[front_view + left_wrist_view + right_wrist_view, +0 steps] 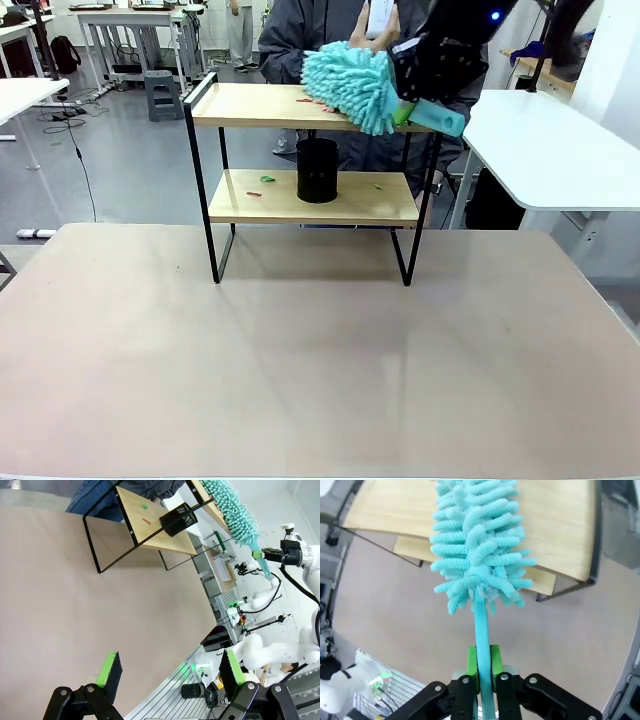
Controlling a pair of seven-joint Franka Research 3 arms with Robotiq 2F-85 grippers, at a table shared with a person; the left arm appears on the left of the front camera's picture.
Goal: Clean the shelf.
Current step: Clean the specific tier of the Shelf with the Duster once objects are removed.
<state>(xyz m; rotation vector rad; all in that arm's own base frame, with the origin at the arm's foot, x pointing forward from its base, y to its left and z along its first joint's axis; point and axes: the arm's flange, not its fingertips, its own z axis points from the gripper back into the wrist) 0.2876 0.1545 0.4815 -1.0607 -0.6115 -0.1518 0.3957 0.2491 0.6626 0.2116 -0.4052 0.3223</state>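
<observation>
Near us, our left claw point(170, 669) hangs apart over the counter point(320, 350). At the far edge stands the shelf point(250, 105). Our right claw point(483, 661), clamped on the duster point(477, 545), works the top board. We judge the lower-board scraps point(267, 179) beside the cup point(317, 170) not yet cleared.

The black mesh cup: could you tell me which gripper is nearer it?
Right. The right gripper, holding a fluffy teal duster, is above-right of the black mesh cup; the left gripper hangs open over the tan table, far off.
</observation>
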